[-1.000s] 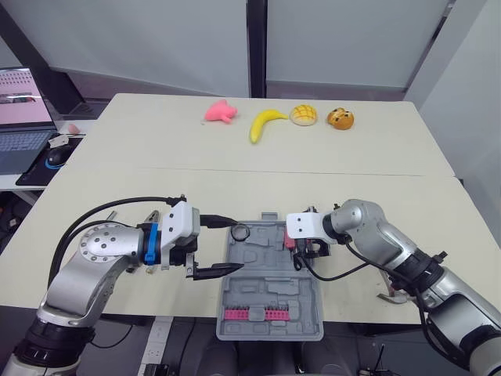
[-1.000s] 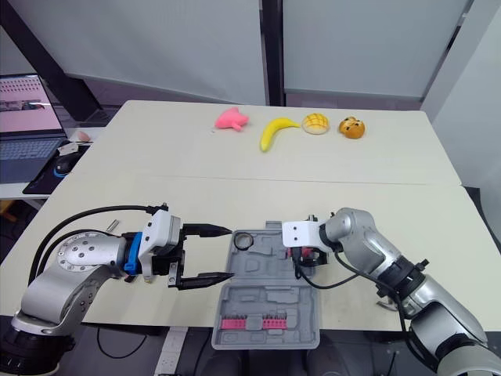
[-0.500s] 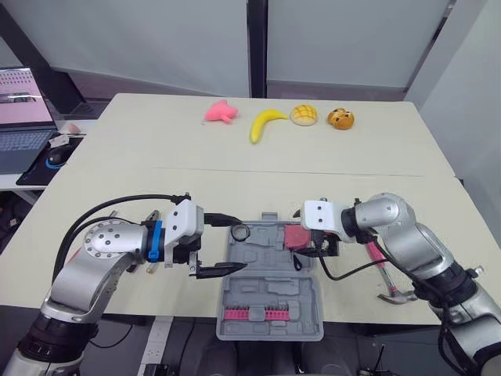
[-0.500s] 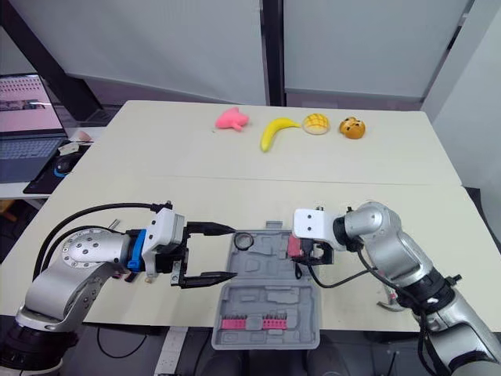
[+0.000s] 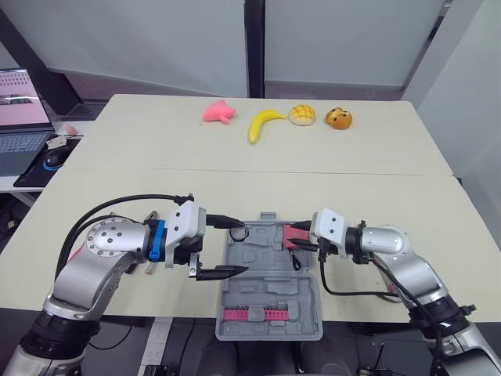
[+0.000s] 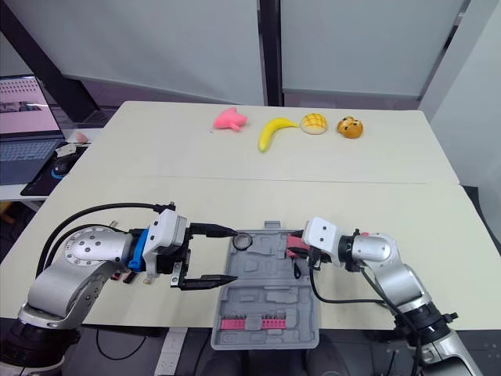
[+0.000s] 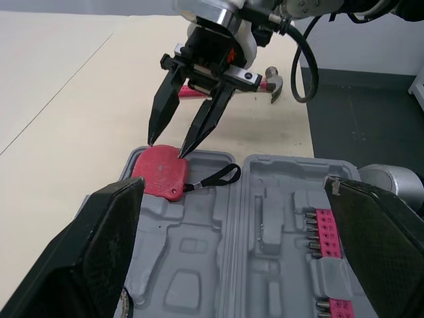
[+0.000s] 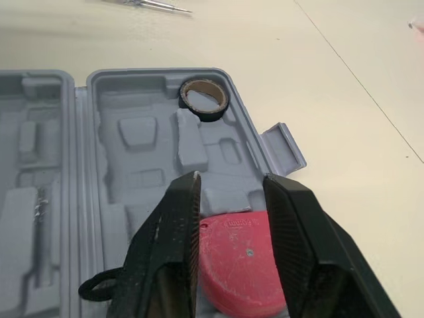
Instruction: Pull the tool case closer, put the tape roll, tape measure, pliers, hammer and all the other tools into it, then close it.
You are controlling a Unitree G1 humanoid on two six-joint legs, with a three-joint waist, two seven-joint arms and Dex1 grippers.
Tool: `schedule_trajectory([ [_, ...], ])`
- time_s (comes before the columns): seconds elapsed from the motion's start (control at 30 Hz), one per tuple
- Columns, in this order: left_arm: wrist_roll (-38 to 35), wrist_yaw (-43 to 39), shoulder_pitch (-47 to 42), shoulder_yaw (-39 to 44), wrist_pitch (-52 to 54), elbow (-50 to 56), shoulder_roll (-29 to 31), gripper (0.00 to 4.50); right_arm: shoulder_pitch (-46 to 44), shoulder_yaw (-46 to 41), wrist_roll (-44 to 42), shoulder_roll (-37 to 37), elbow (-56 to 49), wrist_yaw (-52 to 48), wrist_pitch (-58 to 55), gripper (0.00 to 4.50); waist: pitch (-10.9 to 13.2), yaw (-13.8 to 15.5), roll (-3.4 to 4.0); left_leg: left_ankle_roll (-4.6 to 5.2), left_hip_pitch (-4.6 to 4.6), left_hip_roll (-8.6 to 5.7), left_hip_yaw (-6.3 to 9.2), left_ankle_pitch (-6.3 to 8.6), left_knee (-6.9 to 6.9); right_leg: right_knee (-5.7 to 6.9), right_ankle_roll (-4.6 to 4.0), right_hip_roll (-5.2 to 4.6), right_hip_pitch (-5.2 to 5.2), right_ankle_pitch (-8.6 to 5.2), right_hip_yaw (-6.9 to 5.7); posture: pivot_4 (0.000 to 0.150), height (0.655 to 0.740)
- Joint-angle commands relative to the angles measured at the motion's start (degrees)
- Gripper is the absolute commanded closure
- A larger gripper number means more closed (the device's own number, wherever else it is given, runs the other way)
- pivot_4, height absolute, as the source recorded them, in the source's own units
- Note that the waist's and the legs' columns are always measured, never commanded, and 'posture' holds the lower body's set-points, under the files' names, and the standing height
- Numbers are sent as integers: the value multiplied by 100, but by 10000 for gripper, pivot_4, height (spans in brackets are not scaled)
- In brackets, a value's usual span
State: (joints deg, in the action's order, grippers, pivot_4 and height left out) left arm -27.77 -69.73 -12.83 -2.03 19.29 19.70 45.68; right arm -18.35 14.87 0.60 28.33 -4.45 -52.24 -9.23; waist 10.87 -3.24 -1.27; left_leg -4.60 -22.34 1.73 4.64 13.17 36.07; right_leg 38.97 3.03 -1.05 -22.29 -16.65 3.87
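Right gripper [image 7: 167, 147] is closing around the red tape measure [image 7: 159, 173], lying in the tool case's [image 7: 265, 218] far right corner. Best lifting straight, clear of the strap. Left gripper [image 5: 239, 247] is hovering spread at the case's left edge.

Far edge of the cream table [image 5: 376, 153] has four items in a row. From the robot's left: pink plush toy [image 5: 218, 112], yellow banana [image 5: 264, 124], yellow criss-cross bun [image 5: 302, 115], orange round toy [image 5: 339, 118]. Banana and bun are just beside each other; the pink toy sits a bit apart. A seam line runs across the table nearer than the row. On a side desk at far left: open laptop [image 5: 19, 125] with lit screen, and a black mouse [image 5: 53, 157] on a dark pad [image 5: 35, 174]. Pale wall panels behind, split by a dark post [image 5: 254, 47].
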Motion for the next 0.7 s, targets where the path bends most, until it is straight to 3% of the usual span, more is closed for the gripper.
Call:
schedule_trajectory([
  [0.03, 12, -55, -107, -22, -73, 24, 23, 0, 0, 20, 38, -46, 130, 130, 322, 30110, 0, 0, 0, 0, 0, 0, 1, 0, 0, 0, 0, 0, 0, 0, -1, 1500, 7400],
  [0.43, 114, -100, -236, -139, -117, -68, -55, 0, -336, 12, 120, -597, 2636, 431, 955, 30110, -2, -6, -2, 0, 9, 0, -2, 0, 0, 1, -1, 0, 5, 1, 3, 1500, 7400],
  [0.7, 115, -65, -170, -90, -96, -43, -23, 0, -385, -31, -79, -696, 3168, 233, 751, 30110, -6, -6, -6, 0, 42, 0, -3, 0, -2, 1, 0, 1, 32, 0, 5, 1500, 7400],
])
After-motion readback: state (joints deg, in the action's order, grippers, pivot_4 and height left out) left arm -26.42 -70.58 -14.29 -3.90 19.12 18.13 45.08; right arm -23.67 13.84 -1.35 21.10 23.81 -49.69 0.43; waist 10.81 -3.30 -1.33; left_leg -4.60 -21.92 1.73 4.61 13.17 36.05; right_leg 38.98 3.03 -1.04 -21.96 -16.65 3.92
